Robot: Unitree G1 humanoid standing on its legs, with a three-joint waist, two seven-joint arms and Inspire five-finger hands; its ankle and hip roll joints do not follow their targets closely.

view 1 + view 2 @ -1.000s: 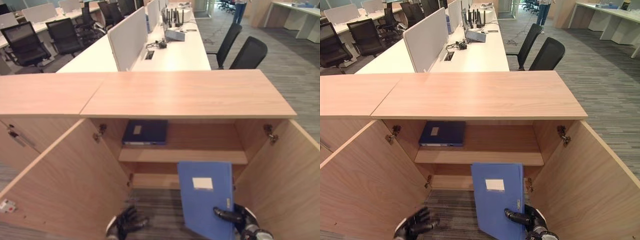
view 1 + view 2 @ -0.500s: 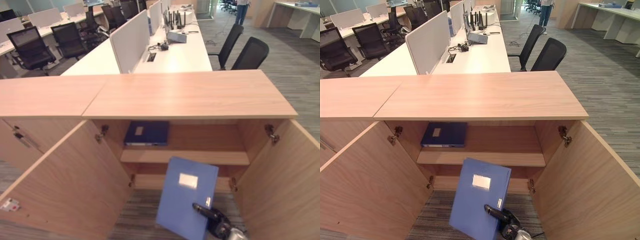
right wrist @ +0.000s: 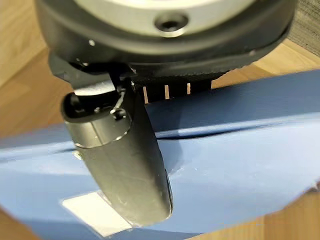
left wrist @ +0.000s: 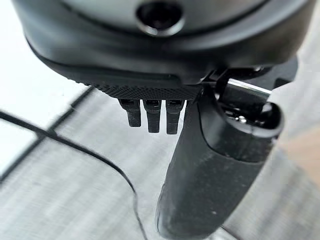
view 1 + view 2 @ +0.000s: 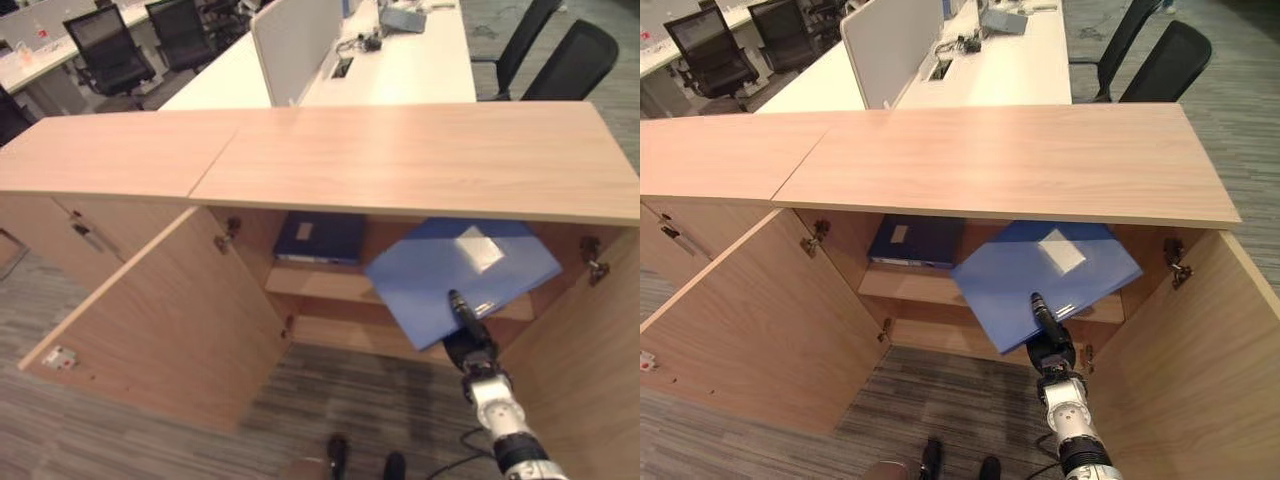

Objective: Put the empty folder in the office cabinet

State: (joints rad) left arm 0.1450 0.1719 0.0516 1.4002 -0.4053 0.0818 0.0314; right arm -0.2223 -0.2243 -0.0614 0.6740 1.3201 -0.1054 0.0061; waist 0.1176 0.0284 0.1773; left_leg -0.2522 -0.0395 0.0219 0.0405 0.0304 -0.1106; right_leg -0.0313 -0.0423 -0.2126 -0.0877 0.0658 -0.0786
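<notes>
A light blue folder [image 5: 460, 270] with a white label hangs tilted in the opening of the wooden office cabinet [image 5: 400, 150], its far end over the upper shelf [image 5: 320, 283]. My right hand [image 5: 470, 335] is shut on the folder's near edge from below. In the right wrist view the thumb [image 3: 130, 165] lies on top of the blue folder [image 3: 240, 165], with the fingers beneath it. A dark blue folder [image 5: 320, 237] lies flat on the shelf's left part. My left hand [image 4: 210, 165] hangs over grey carpet, relaxed and holding nothing.
Both cabinet doors stand open: the left door [image 5: 170, 320] swings wide towards me and the right door [image 5: 600, 380] is beside my arm. A shut cabinet [image 5: 80, 160] adjoins on the left. White desks [image 5: 400, 70] and black chairs [image 5: 570, 60] stand behind.
The right hand has lifted the blue folder from upright in front of the cabinet up to the upper shelf and tipped it nearly flat. The camera has also shifted. The left hand has left the eye views.
</notes>
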